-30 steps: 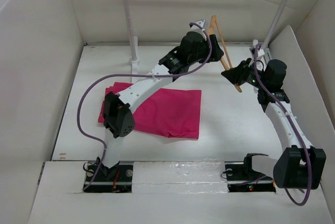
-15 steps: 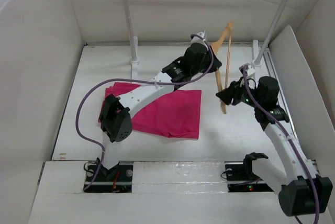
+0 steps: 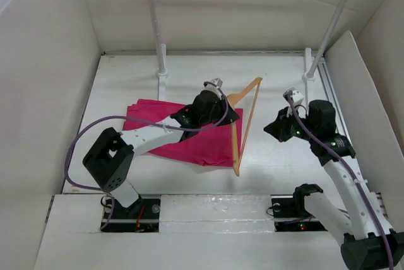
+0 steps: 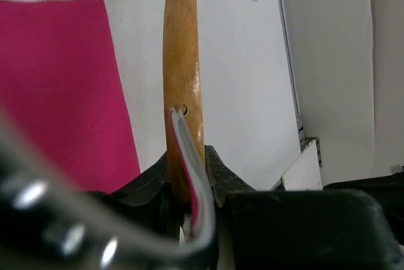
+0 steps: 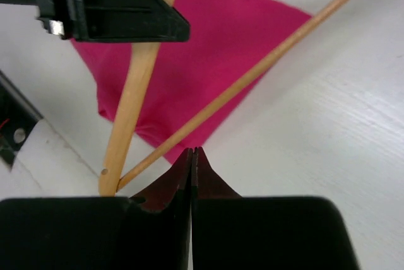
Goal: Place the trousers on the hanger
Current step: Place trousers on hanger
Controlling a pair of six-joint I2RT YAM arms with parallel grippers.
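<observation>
Left end effector (image 3: 231, 113) pinches the light, stiff hanger (image 3: 235, 150) at its top. Right end effector (image 3: 273, 129) is closed tight and empty. We think the trousers (image 3: 196, 147), flat on the desk (image 3: 126, 81), are soft and floppy: grab an edge.

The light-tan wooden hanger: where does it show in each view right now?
Top external: the light-tan wooden hanger at centre, tilted.
Left wrist: hanger upright at centre.
Right wrist: hanger slanting down to the lower left.
Shared landmark: the magenta-pink cloth trousers, next to it in every view.
</observation>
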